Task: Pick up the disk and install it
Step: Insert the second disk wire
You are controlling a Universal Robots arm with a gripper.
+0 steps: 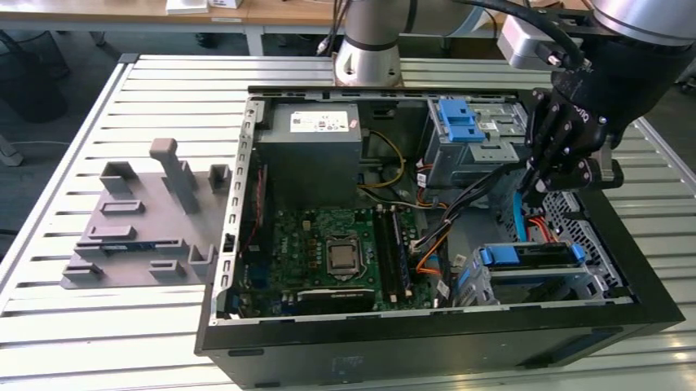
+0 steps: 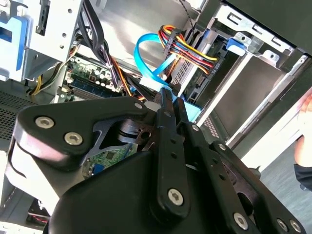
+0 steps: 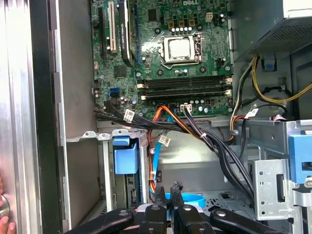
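The disk [image 1: 530,257], silver metal in a blue plastic bracket, sits in the lower drive cage at the case's front corner, on the exterior view's right. Its blue bracket tab shows in both wrist views [image 2: 234,45] [image 3: 125,155]. My gripper [image 1: 534,190] hangs inside the open computer case, between the two drive cages and a little above the disk's bay. Its black fingertips [image 2: 166,95] [image 3: 176,187] stand close together, shut, with something thin held between them. A light blue data cable [image 3: 192,198] [image 2: 146,56] curves just beyond the tips.
A grey power-supply box [image 1: 315,134] and the green motherboard [image 1: 337,248] fill the case's other half. An upper cage with a blue latch [image 1: 465,122] stands behind the gripper. Bundled cables [image 1: 457,199] cross the middle. A grey fixture [image 1: 147,220] lies on the slatted table. A hand [image 3: 3,222] rests at the table edge.
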